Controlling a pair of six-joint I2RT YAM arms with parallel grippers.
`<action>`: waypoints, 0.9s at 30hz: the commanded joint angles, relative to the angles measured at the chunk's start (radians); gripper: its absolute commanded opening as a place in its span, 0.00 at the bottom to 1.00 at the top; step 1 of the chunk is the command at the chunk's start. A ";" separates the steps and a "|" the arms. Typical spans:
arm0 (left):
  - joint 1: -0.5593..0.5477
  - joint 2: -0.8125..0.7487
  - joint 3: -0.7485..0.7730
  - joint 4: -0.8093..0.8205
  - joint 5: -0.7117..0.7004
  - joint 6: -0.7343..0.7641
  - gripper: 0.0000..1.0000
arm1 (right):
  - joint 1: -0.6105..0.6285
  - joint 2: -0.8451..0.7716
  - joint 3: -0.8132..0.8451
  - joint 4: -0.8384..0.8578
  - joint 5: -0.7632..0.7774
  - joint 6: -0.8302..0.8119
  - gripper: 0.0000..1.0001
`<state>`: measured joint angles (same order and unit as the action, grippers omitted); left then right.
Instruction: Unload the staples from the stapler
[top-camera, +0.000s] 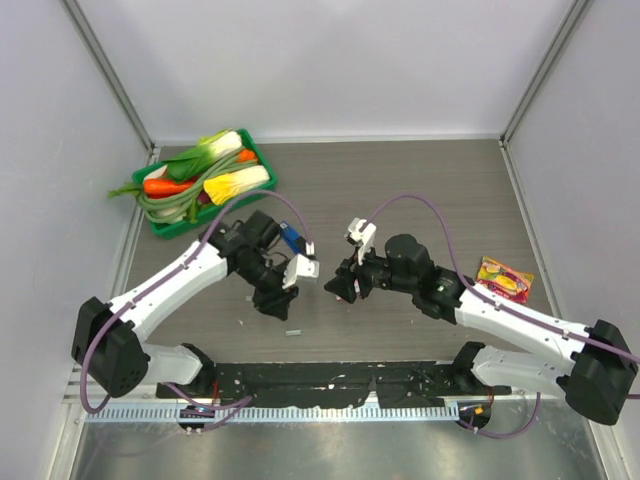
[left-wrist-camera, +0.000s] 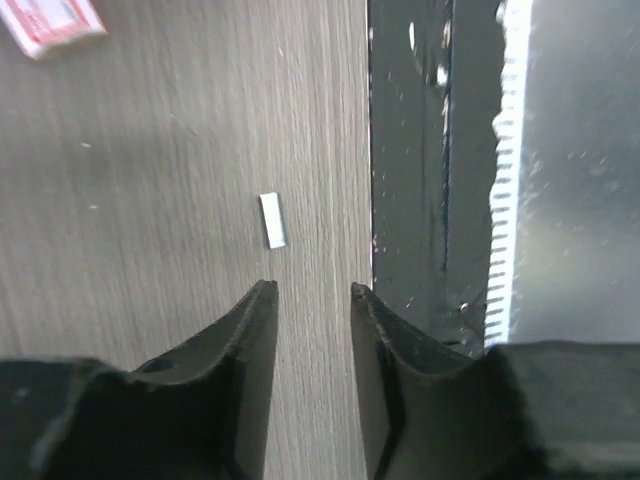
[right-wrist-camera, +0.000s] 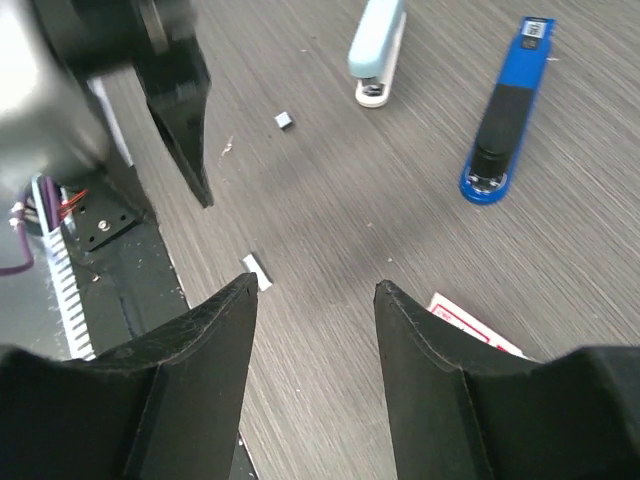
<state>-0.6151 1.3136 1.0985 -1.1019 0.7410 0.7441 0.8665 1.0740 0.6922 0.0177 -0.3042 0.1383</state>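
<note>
Left hand hangs parted beside the staples, near the table edge.

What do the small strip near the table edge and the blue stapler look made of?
The staples: probably metal, a pale silver-grey strip with crisp straight edges. The blue stapler: seemingly moulded plastic, a smooth, evenly coloured blue shell with a duller black top insert.

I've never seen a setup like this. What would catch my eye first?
First, the left arm and right arm leaning toward each other mid-table, and the green tray heaped with bright vegetables at the far left. Up close, a blue stapler and a pale blue stapler lie on the wood, and the staples, a tiny strip, lie just ahead of the empty left gripper.
</note>
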 joint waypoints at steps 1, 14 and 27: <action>-0.083 -0.008 -0.101 0.143 -0.176 -0.031 0.42 | 0.005 -0.082 -0.019 0.034 0.129 0.037 0.56; -0.167 0.041 -0.255 0.381 -0.299 -0.149 0.61 | 0.005 -0.173 -0.051 0.039 0.227 0.061 0.57; -0.265 0.111 -0.348 0.554 -0.422 -0.232 0.62 | -0.003 -0.229 -0.036 0.027 0.286 0.073 0.57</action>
<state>-0.8547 1.4113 0.7509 -0.6334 0.3569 0.5529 0.8665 0.8490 0.6373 0.0147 -0.0437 0.1989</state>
